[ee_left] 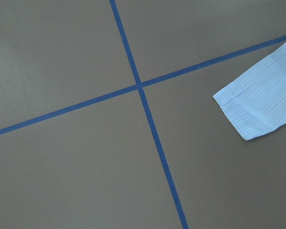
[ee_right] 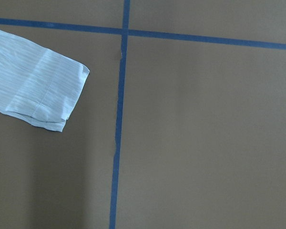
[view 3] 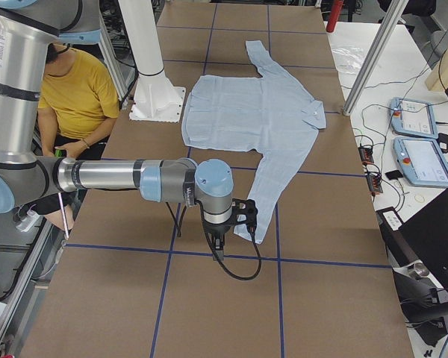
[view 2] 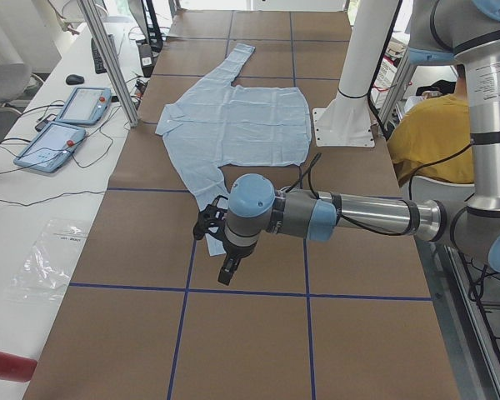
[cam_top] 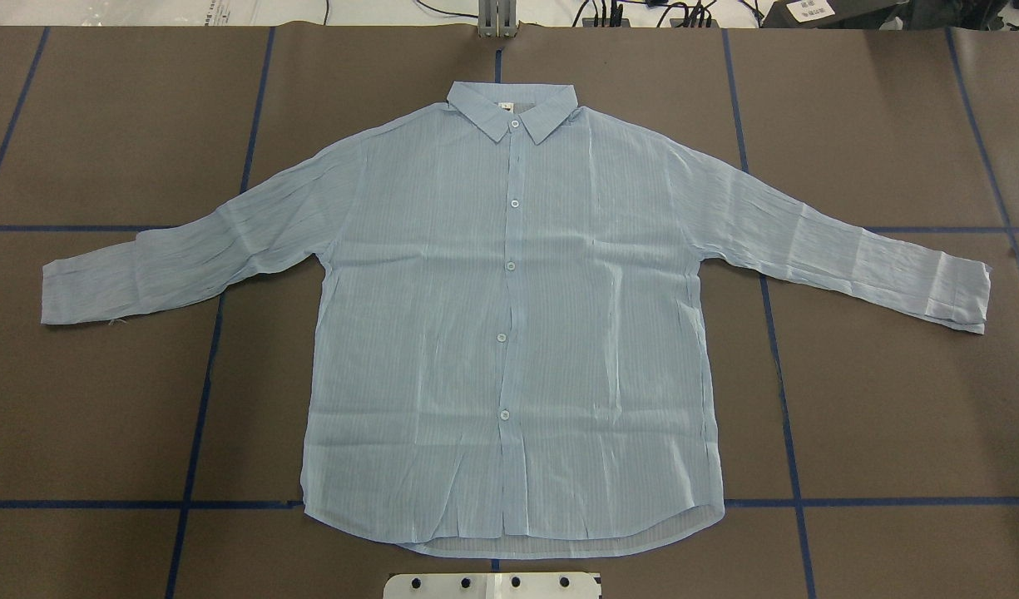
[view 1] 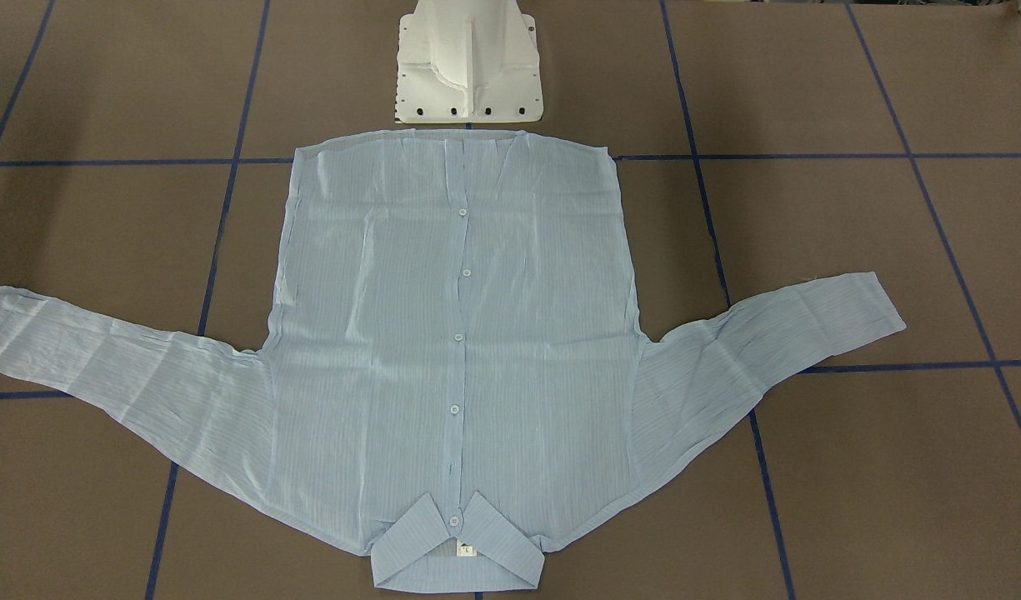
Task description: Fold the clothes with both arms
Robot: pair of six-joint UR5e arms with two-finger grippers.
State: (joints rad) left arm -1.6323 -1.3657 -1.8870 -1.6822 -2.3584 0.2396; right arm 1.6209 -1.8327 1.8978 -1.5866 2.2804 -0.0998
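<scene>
Shirt (cam_top: 509, 333) lies flat on the bench (cam_top: 892, 399), front up and buttoned, centred on the blue tape grid (cam_top: 201, 399). The hem sits just beside the white pedestal (view 1: 468, 67) and the collar (cam_top: 513, 108) is at the far edge from it, with the neck label (view 1: 466, 548) showing inside. Both sleeves are spread out and angled slightly toward the hem: one on the robot's left (cam_top: 185, 258), one on its right (cam_top: 850, 258). Fabric is lightly creased. The right cuff (ee_right: 43, 90) has a corner doubled under, and the left cuff (ee_left: 262, 105) lies flat. Left end effector (view 2: 217, 242) hangs above the bench near the left cuff, holding nothing that I can see. It shows only in the side camera, so I can't tell if it's open or closed. Right end effector (view 3: 245, 212) is likewise above the bench near the right cuff, and its state can't be told either. A person in a yellow top (view 3: 82, 97) sits behind the pedestal. Two pendants (view 2: 67, 125) lie on the side table.
</scene>
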